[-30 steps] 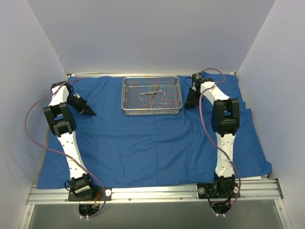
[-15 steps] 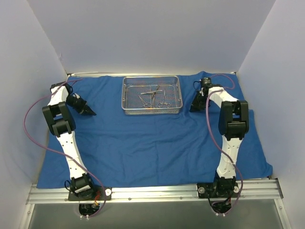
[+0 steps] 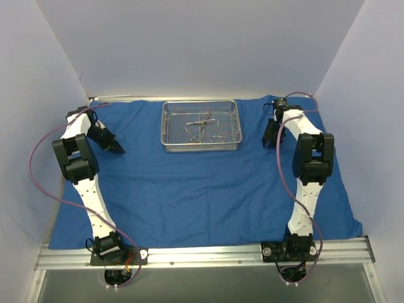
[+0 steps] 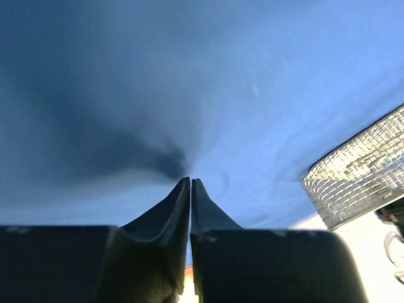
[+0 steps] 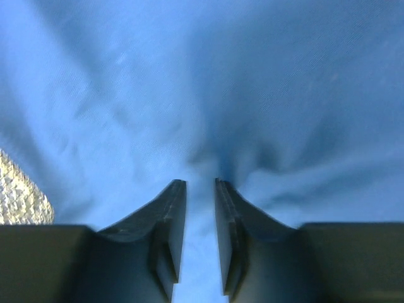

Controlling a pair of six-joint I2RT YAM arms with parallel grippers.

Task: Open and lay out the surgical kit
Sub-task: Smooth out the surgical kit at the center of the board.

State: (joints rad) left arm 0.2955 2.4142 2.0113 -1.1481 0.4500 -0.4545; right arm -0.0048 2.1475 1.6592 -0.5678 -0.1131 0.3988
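Cloth [image 3: 202, 189] lies opened out flat, with the tray [image 3: 169, 126] at its far middle and the instruments [image 3: 202, 129] all inside it. Unwrapping looks done, and laying the instruments out looks to be what is left. Overhead, the left gripper [image 3: 118, 149] sits on the cloth left of the tray and the right gripper [image 3: 269, 140] right of it. Only the wrist views show the fingers. The left pair is pressed together, holding nothing, just over the cloth. The right pair is narrowly parted over a wrinkle, and I cannot tell whether it grips.
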